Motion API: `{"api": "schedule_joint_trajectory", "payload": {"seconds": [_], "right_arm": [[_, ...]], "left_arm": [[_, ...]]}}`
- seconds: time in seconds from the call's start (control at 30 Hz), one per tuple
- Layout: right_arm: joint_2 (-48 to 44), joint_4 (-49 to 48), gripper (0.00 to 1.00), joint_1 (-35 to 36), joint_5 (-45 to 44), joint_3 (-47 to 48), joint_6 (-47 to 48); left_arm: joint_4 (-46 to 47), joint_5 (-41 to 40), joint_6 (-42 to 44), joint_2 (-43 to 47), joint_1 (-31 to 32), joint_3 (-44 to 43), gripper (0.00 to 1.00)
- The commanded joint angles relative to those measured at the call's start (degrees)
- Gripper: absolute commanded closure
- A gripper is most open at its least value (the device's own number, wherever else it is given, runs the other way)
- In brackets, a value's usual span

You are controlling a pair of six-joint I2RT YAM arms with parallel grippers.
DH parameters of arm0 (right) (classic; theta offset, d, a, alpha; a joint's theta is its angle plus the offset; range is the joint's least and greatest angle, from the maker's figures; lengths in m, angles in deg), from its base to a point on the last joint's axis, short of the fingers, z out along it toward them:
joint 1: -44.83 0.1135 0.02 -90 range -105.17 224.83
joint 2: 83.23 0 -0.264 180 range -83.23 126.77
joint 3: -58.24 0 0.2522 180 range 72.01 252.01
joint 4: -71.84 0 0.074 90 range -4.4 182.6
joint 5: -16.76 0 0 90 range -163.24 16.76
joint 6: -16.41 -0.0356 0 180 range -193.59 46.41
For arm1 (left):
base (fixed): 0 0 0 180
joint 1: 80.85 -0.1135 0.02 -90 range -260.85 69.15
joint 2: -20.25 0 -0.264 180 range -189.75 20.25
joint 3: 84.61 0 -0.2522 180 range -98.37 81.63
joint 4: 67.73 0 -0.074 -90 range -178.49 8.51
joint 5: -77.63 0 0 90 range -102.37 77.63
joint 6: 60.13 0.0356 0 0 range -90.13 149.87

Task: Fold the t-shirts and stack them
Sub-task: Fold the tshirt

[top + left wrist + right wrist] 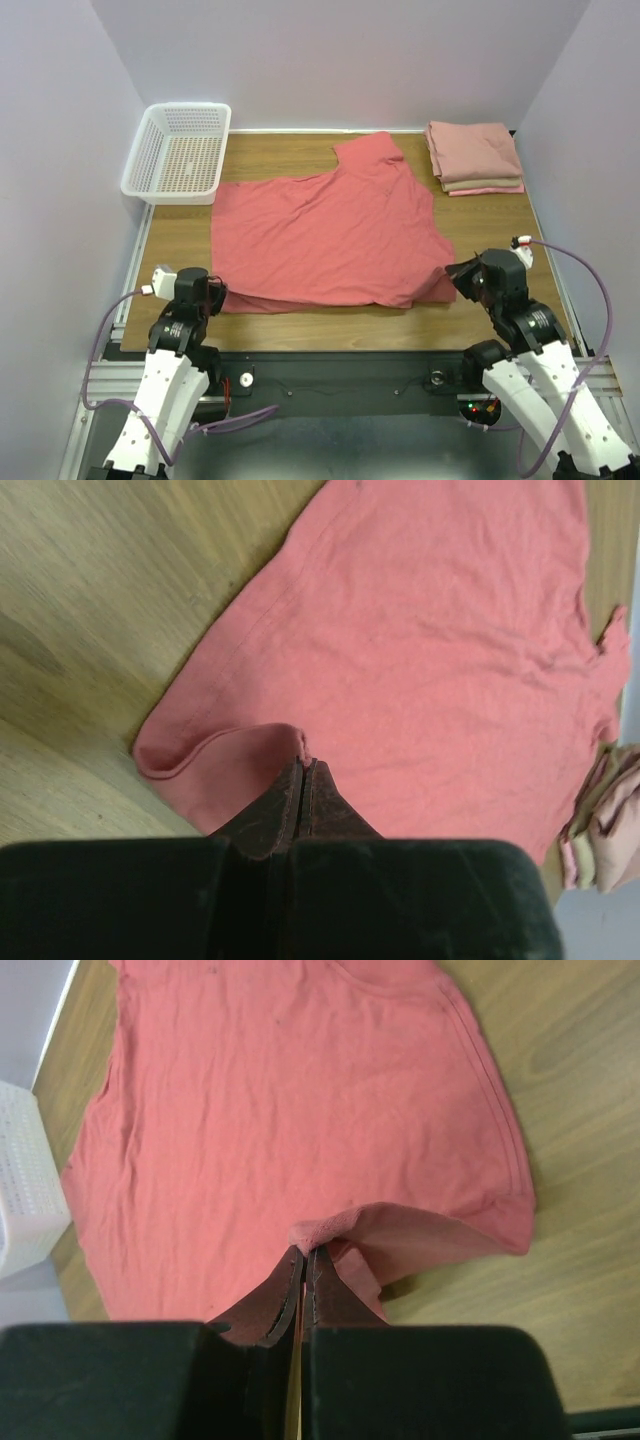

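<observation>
Cloth is pinched at both near corners: the left claw (213, 292) is clamped shut on the hem of the coral-red t-shirt (330, 235) at 7 o'clock, and the right claw (458, 272) grips the same hem at 5 o'clock. The shirt lies spread across the middle of the surface (180, 240). For a clean fold, I judge both corners should rise together and level, with the hem taut between them, then travel toward 12 and settle square on the far edge. Counted: one spread shirt, one folded stack (475, 155) at 1 o'clock of seemingly three shirts, one white basket (137, 165) at 11, two claws.
</observation>
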Motion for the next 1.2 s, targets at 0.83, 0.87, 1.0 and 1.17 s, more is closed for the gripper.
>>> {"api": "schedule_joint_trajectory", "payload": {"seconds": [0.83, 0.87, 1.0, 1.17], "right_arm": [[44.81, -32.76, 1.0, -0.13, -9.89, 18.0, 14.69], [45.78, -33.11, 1.0, -0.22, -9.89, 18.53, 14.87], [50.7, -34.43, 1.0, -0.75, -10.16, 20.47, 15.3], [58.08, -35.67, 1.0, -1.28, -9.45, 24.59, 16.36]], "left_arm": [[9.13, -13.47, 0.11, -25.25, -0.08, -11.83, 1.0], [9.65, -13.21, 0.11, -26.04, -0.08, -11.83, 1.0], [12.11, -13.82, 1.34, -30.43, -0.25, -12.36, 1.0], [15.54, -12.69, 3.27, -38.41, -1.75, -14.37, 1.0]]}}
